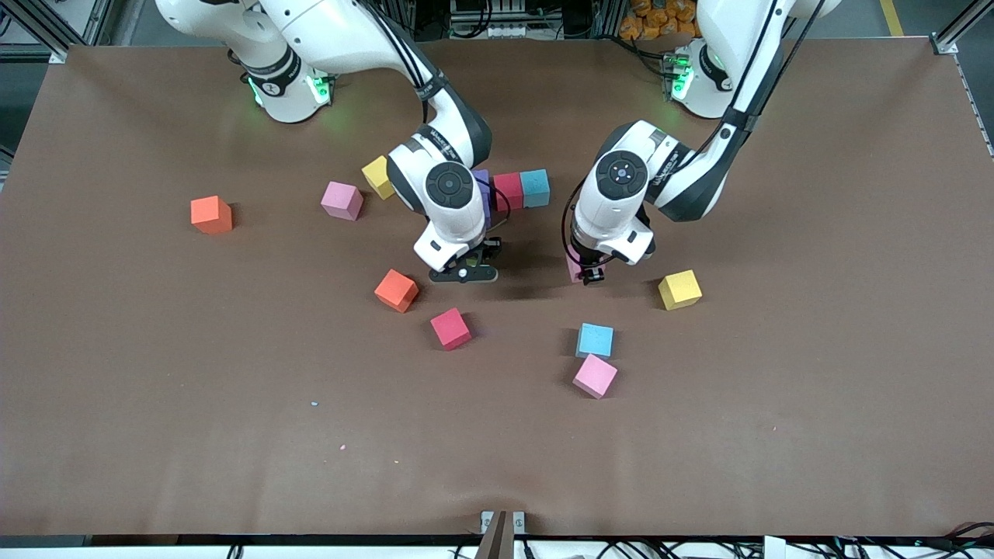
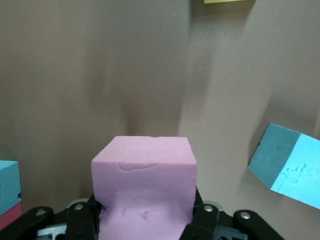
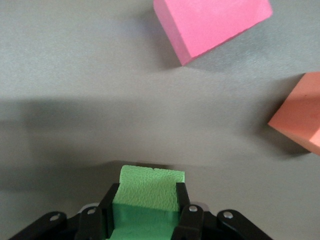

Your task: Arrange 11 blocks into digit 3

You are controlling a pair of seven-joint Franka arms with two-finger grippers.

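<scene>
The left gripper (image 1: 592,273) clamps a pink block (image 2: 144,192); the right gripper (image 1: 464,269) clamps a green block (image 3: 147,192). Both hang mid-table (image 1: 815,388), whose brown edges and corners lie bare.

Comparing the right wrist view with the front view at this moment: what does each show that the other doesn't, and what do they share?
Only the right wrist view shows the green block clamped in the right gripper; from the front, that arm hides it.

Only the front view shows the left gripper shut on a pink block, the row of purple, crimson and light blue blocks under the right arm, and the scattered yellow, orange, pink and blue blocks elsewhere on the table.

Both show the right gripper, the crimson block and the orange block beside it.
</scene>
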